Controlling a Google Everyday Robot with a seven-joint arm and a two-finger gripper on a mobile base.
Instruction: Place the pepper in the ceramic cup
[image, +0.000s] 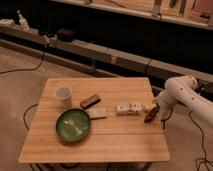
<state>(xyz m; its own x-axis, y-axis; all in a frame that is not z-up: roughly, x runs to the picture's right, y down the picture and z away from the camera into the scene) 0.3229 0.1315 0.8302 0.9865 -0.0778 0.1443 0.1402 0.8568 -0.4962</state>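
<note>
The pepper (151, 113), small, reddish-brown and tapered, lies at the right edge of the wooden table (125, 142). My gripper (155, 107) is right at the pepper's upper end, on the white arm reaching in from the right. It stands open, and I cannot tell whether it touches the pepper. The ceramic cup (63, 95), off-white and upright, stands far across the table near the left edge.
A round green plate (74, 125) sits in front of the cup. A flat brown bar (90, 101), a pale packet (97, 113) and a white packet (127, 107) lie across the middle between pepper and cup. Cables trail on the floor around the table.
</note>
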